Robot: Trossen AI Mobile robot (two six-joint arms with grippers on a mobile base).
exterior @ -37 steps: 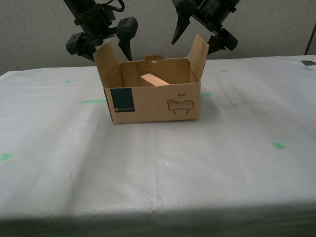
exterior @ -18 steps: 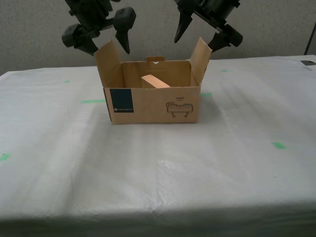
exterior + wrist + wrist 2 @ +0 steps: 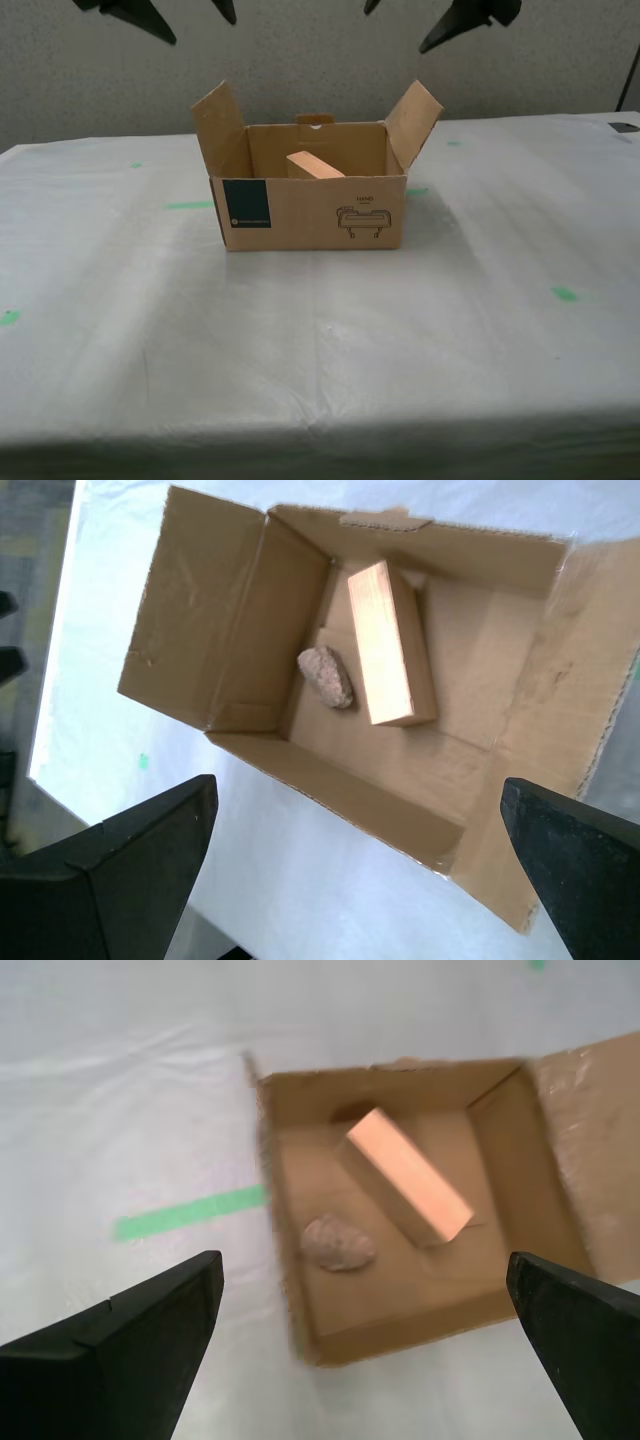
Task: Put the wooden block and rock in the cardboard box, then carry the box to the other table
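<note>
The cardboard box (image 3: 310,210) stands open on the other table (image 3: 300,340), the one under a wrinkled white sheet. The wooden block (image 3: 390,645) lies tilted inside, and the rock (image 3: 326,676) rests on the box floor beside it. My first gripper (image 3: 357,785) hangs open high over the box. My second gripper (image 3: 362,1265) is open too, above the box side nearest the green tape strip (image 3: 190,1213). Only dark fingertips (image 3: 140,15) show at the exterior view's top left, with other fingertips (image 3: 470,18) at its top right. Neither gripper touches the box.
Small green tape marks (image 3: 565,294) dot the sheet. The table's near edge (image 3: 320,425) crosses the exterior view's bottom. A grey wall (image 3: 300,60) stands behind the table. The first wrist view shows one table edge (image 3: 55,680) with floor beyond it.
Both grippers have risen from beside the box's side flaps to the top of the exterior view. The flap on the exterior view's right has sprung outward. The box stays put.
</note>
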